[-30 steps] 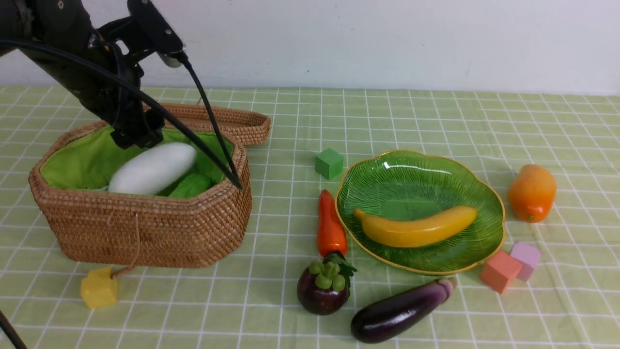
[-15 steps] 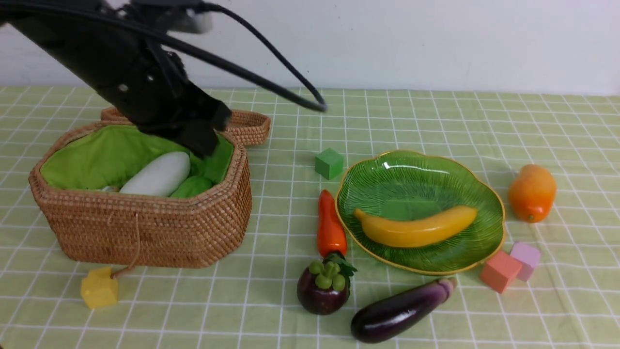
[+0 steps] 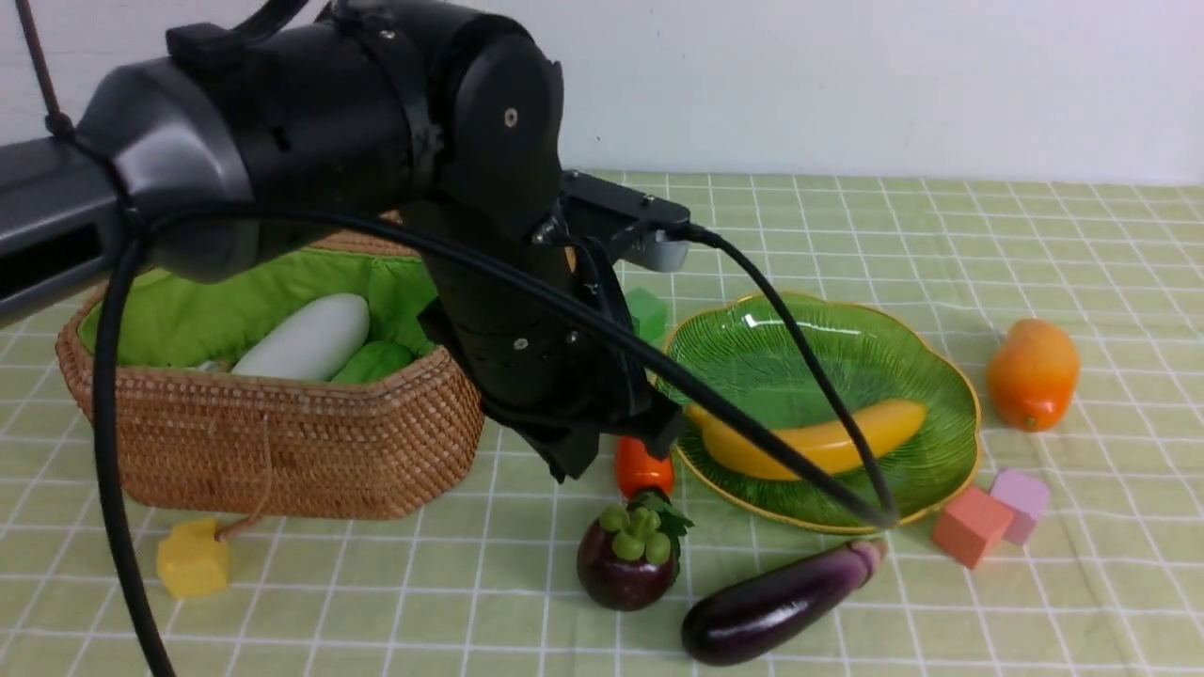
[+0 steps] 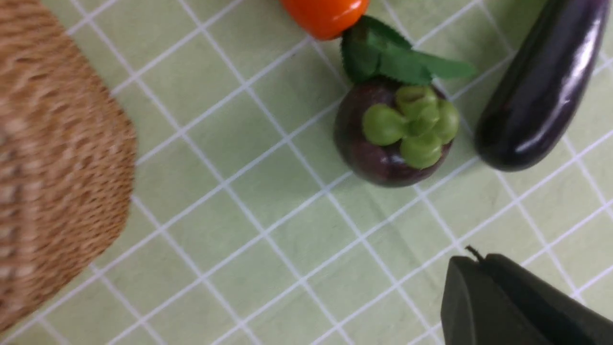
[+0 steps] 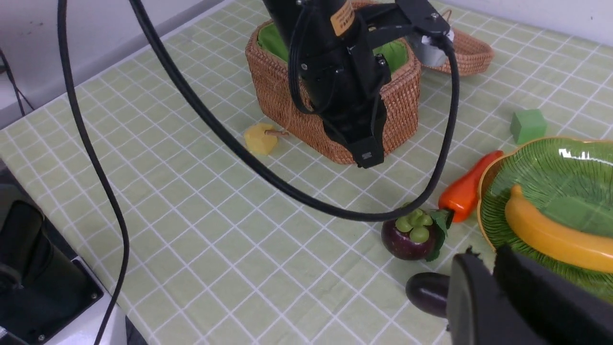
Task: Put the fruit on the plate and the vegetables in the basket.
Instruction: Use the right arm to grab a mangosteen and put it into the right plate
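The basket holds the white radish and the green gourd. The banana lies on the green plate. The carrot, mangosteen and eggplant lie on the cloth by the plate's near left side. The orange mango lies right of the plate. My left gripper is shut and empty, above the cloth between basket and carrot; in the left wrist view the mangosteen is close ahead. My right gripper is shut and empty, held high outside the front view.
A yellow cube on a cord lies before the basket. A green cube sits behind the carrot, partly hidden by my arm. A pink cube and a lilac cube sit at the plate's near right. The basket's lid lies open behind it.
My left arm has left the basket and swung right and down to the carrot and mangosteen. The radish has settled lower in the basket.
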Controlling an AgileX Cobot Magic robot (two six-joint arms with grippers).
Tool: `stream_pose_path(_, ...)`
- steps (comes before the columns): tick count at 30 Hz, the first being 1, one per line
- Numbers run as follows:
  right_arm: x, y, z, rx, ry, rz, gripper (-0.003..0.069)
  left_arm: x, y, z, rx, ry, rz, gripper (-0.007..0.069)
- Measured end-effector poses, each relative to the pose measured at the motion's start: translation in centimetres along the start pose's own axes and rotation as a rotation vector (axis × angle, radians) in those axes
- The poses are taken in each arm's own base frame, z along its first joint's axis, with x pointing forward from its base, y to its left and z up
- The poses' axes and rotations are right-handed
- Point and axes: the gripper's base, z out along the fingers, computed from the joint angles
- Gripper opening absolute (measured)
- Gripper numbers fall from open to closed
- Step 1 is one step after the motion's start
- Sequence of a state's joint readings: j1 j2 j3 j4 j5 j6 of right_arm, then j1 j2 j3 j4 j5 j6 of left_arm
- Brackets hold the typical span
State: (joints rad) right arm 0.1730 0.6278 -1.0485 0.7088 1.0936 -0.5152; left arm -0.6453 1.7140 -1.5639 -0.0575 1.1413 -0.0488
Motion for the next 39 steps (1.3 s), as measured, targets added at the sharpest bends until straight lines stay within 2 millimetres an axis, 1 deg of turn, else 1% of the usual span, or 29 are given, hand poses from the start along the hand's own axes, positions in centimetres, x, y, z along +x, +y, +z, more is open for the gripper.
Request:
stream_pose_path(2,0.0,0.0,0.0,0.005,0.004,0.024,0.0072,0.5,0.1,-1.9,-0.011,-0.046,0.002,0.0005)
stream_pose_path(3,0.0,-0.1,0.0,0.006,0.004,0.031,0.0072,0.6,0.1,-2.2,-0.011,-0.052,0.002,0.0005)
stream_pose_path(4,0.1,-0.2,0.1,0.011,0.021,0.049,0.0072,1.5,0.0,-4.9,-0.007,-0.129,0.004,0.0004)
stream_pose_path(6,0.3,-0.5,0.6,0.001,0.083,0.093,0.0063,3.6,0.0,-8.3,0.005,-0.232,0.006,-0.0006)
stream_pose_path(7,0.3,-0.7,0.9,-0.006,0.111,0.110,0.0057,4.9,-0.1,-10.1,0.013,-0.283,0.006,-0.0013)
stream_pose_path(8,0.3,-1.1,1.5,-0.014,0.149,0.135,0.0050,6.4,-0.1,-11.4,0.023,-0.321,0.004,-0.0013)
stream_pose_path(9,0.3,-1.1,1.6,-0.017,0.161,0.140,0.0049,6.7,-0.1,-11.6,0.028,-0.329,0.003,-0.0013)
stream_pose_path(10,0.0,-1.9,2.6,-0.027,0.213,0.179,0.0041,9.6,-0.1,-12.9,0.049,-0.371,0.001,-0.0013)
stream_pose_path(11,0.0,-2.1,2.9,-0.029,0.224,0.190,0.0038,9.7,-0.1,-12.5,0.050,-0.364,0.000,-0.0013)
stream_pose_path(12,-0.5,-2.9,3.9,-0.033,0.255,0.220,0.0033,12.0,-0.1,-13.0,0.068,-0.402,-0.006,-0.0013)
stream_pose_path(14,-1.0,-3.9,5.7,-0.051,0.303,0.258,0.0030,14.3,0.0,-13.3,0.086,-0.457,-0.013,-0.0013)
stream_pose_path(15,-1.3,-4.1,6.4,-0.065,0.322,0.269,0.0029,15.4,0.0,-13.8,0.095,-0.497,-0.015,-0.0013)
stream_pose_path(16,-1.5,-4.5,7.8,-0.081,0.363,0.287,0.0029,16.7,0.1,-14.0,0.101,-0.544,-0.016,-0.0013)
stream_pose_path(18,-1.6,-4.7,10.4,-0.104,0.445,0.293,0.0029,18.4,0.1,-14.9,0.110,-0.618,-0.015,-0.0013)
stream_pose_path(20,-1.6,-4.7,11.8,-0.092,0.488,0.290,0.0029,19.3,0.2,-15.5,0.115,-0.657,-0.014,-0.0013)
stream_pose_path(21,-1.6,-4.2,14.5,-0.076,0.549,0.260,0.0029,20.2,0.2,-16.3,0.123,-0.701,-0.012,-0.0013)
stream_pose_path(23,-1.6,-3.7,16.9,-0.028,0.604,0.224,0.0029,20.6,0.2,-16.6,0.127,-0.729,-0.007,-0.0013)
stream_pose_path(25,-1.8,-2.7,18.9,0.017,0.633,0.179,0.0038,20.5,0.1,-16.8,0.132,-0.742,0.008,-0.0013)
stream_pose_path(28,-1.9,-2.1,21.3,0.107,0.662,0.168,0.0069,20.3,-0.2,-16.9,0.165,-0.770,0.026,-0.0013)
stream_pose_path(30,-1.8,-2.2,22.8,0.149,0.674,0.191,0.0106,20.1,-0.5,-17.1,0.195,-0.797,0.043,-0.0013)
stream_pose_path(33,-1.1,-2.6,25.0,0.182,0.709,0.213,0.0191,20.1,-0.8,-17.2,0.217,-0.816,0.070,-0.0013)
stream_pose_path(34,-0.4,-2.8,26.3,0.189,0.739,0.223,0.0251,20.1,-0.8,-17.2,0.218,-0.817,0.078,-0.0013)
stream_pose_path(35,0.0,-2.9,26.8,0.190,0.755,0.230,0.0280,20.1,-0.8,-17.2,0.218,-0.817,0.080,-0.0013)
stream_pose_path(36,0.7,-3.0,28.0,0.190,0.783,0.241,0.0340,20.1,-0.8,-17.2,0.217,-0.818,0.083,-0.0013)
stream_pose_path(37,1.0,-3.0,28.6,0.186,0.795,0.249,0.0372,20.1,-0.8,-17.2,0.217,-0.818,0.083,-0.0013)
stream_pose_path(39,2.0,-3.1,30.3,0.182,0.823,0.268,0.0476,20.1,-0.8,-17.2,0.216,-0.818,0.085,-0.0013)
